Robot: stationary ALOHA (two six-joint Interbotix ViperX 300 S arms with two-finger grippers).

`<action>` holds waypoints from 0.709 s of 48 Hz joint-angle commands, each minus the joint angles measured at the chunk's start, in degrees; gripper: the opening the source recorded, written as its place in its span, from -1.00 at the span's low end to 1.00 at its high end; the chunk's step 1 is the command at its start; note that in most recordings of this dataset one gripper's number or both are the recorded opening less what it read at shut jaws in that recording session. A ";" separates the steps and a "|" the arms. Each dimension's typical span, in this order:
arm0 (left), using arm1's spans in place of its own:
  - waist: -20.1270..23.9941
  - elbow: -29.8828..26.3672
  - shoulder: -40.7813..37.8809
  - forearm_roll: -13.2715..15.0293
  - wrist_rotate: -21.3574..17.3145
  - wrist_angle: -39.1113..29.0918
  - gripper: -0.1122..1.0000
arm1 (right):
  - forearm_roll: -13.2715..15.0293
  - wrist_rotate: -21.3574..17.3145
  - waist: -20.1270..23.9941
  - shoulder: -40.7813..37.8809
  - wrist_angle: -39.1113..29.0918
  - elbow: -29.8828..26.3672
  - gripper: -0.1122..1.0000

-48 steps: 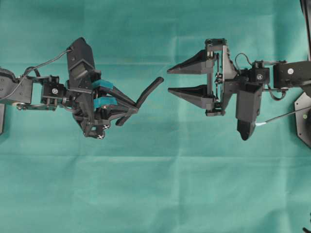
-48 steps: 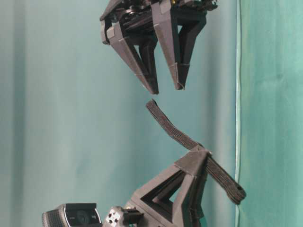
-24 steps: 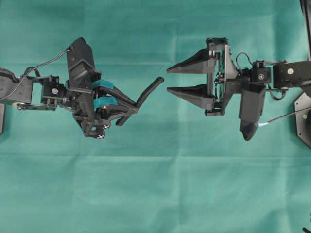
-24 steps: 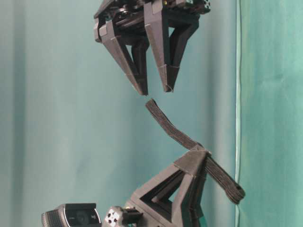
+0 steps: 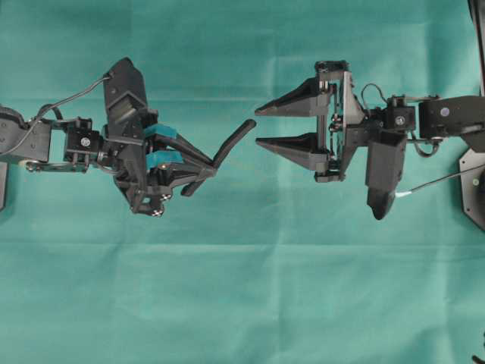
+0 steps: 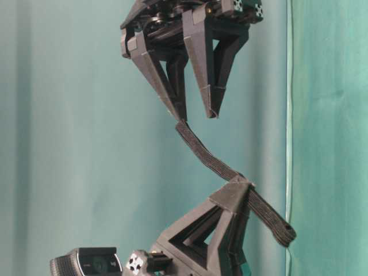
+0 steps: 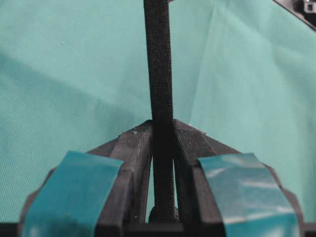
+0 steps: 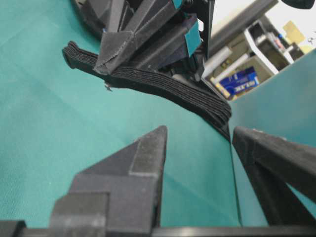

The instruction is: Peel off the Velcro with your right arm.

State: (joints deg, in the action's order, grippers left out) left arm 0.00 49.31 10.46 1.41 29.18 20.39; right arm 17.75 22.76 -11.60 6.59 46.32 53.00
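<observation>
so the thin floppy black velcro strip (image 5: 229, 142) is up in the air over the teal cloth-covered table (image 5: 242, 303), not lying on it. the left gripper with the teal tape patches on its fingers (image 5: 206, 168) is pinched tight on the strip's middle; from the left wrist view you can see the strip (image 7: 159, 98) squeezed between the two fingers and running straight up out of them. one free end sticks out toward the other arm, the other end hangs off behind the clamp. the right gripper with the plain dark-grey pointed fingers (image 5: 258, 127) is spread apart with nothing in it, its tips right at the strip's free end (image 6: 183, 126). from the side view it looks like one tip is just about touching the end, but i can't say for sure. looks to me like the approach step, peel not started. next it'd need to slide on so the end sits between the fingers, close, then pull away while the left one hangs on.
</observation>
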 commanded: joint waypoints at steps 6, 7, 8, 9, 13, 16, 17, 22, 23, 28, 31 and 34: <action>0.35 -0.53 1.32 0.18 0.09 0.53 -0.62 | 0.88 0.00 0.00 0.44 0.70 -1.05 -0.46; 0.35 -0.44 1.32 0.18 0.09 0.53 -0.62 | 0.97 -0.09 -0.09 0.44 0.62 -1.05 -0.47; 0.35 -0.44 1.32 0.09 0.18 0.53 -0.62 | 0.97 -0.09 0.00 0.35 0.70 -1.05 -0.46; 0.44 -0.44 1.32 0.18 0.26 0.53 -0.62 | 0.88 -0.09 -0.09 0.35 0.70 -1.05 -0.47; 0.53 -0.44 1.32 0.18 0.88 0.62 -0.62 | 0.88 -0.09 0.00 0.44 0.70 -1.05 -0.47; 0.62 -0.35 1.32 0.09 1.14 0.62 -0.62 | 0.97 0.00 -0.09 0.44 0.62 -1.14 -0.49; 0.62 -0.35 1.32 0.18 1.23 0.62 -0.62 | 0.97 -0.09 0.00 0.44 0.70 -1.14 -0.50; 0.62 -0.35 1.32 0.18 1.23 0.62 -0.62 | 0.88 0.00 0.00 0.44 0.70 -1.05 -0.58; 0.62 -0.35 1.32 0.18 1.23 0.62 -0.62 | 0.88 -0.09 -0.09 0.44 0.70 -1.05 -0.60; 0.53 -0.44 1.32 0.18 1.23 0.62 -0.62 | 0.88 -0.09 -0.09 0.44 0.70 -1.14 -0.72; 0.62 -0.53 1.32 0.09 1.32 0.53 -0.62 | 0.97 0.00 -0.09 0.44 0.70 -1.23 -0.77; 0.62 -0.53 1.32 0.18 1.32 0.62 -0.62 | 0.88 -0.09 0.00 0.44 0.70 -1.23 -0.80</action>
State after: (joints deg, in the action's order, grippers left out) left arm 0.44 49.48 10.46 1.41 30.50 20.39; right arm 18.63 22.85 -11.69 6.50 46.41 53.00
